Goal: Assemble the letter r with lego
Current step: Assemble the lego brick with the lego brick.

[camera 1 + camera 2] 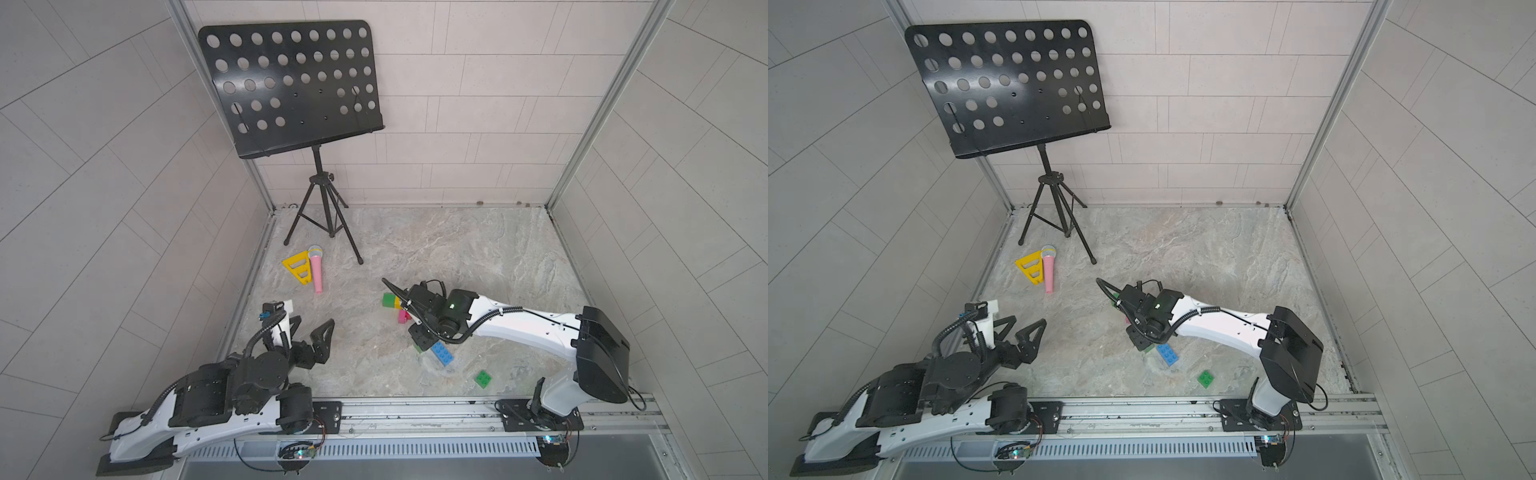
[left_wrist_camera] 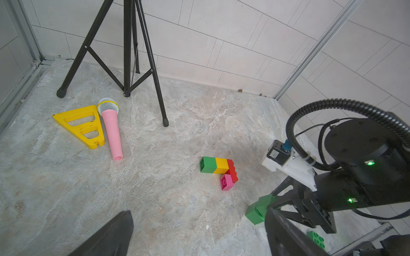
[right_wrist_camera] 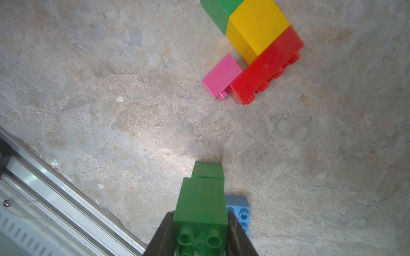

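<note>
A joined group of lego lies flat on the table: a green brick (image 2: 208, 164), a yellow brick (image 2: 221, 165), a longer red brick (image 2: 232, 170) and a pink brick (image 2: 226, 182) tucked beside the red one. My right gripper (image 3: 199, 213) is shut on two stacked green bricks (image 3: 202, 199), held just in front of that group, with the stack's far end low over the table. A blue brick (image 1: 441, 353) lies right beside the held stack. A single green brick (image 1: 484, 378) sits near the front rail. My left gripper (image 1: 311, 332) hangs open and empty at the left.
A black music stand's tripod (image 1: 328, 216) stands at the back left. A yellow plastic triangle (image 1: 298, 267) and a pink toy microphone (image 1: 316, 270) lie in front of it. A metal rail (image 1: 415, 409) runs along the table's front edge, and tiled walls close in the sides.
</note>
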Motion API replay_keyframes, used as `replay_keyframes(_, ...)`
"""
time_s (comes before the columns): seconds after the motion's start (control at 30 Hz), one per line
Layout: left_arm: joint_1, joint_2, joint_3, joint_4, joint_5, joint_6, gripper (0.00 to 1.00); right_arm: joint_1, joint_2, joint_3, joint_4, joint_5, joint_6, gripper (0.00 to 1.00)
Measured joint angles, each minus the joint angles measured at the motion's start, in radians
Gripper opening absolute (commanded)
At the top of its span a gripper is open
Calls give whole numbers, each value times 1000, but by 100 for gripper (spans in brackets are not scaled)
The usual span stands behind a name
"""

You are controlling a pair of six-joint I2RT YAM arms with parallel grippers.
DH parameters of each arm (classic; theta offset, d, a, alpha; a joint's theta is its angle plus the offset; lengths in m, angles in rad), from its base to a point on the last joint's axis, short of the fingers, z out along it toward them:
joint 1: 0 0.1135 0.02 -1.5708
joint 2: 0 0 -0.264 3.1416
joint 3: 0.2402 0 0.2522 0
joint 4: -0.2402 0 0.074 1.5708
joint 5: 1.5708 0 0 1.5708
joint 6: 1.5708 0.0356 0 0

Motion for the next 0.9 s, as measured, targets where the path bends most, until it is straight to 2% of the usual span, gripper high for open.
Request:
replay_keyframes(0.17,0,45,-2,22,11,13,100,0,23,13,-6,13,-10,0)
replay_keyframes(0.5,0,255,-2,60,87,64,100,0,40,23,-26,11,-42,0)
replay_keyframes(0.9,0,227,-2,72,113,89,100,2,50,34,-37,6,-55,0)
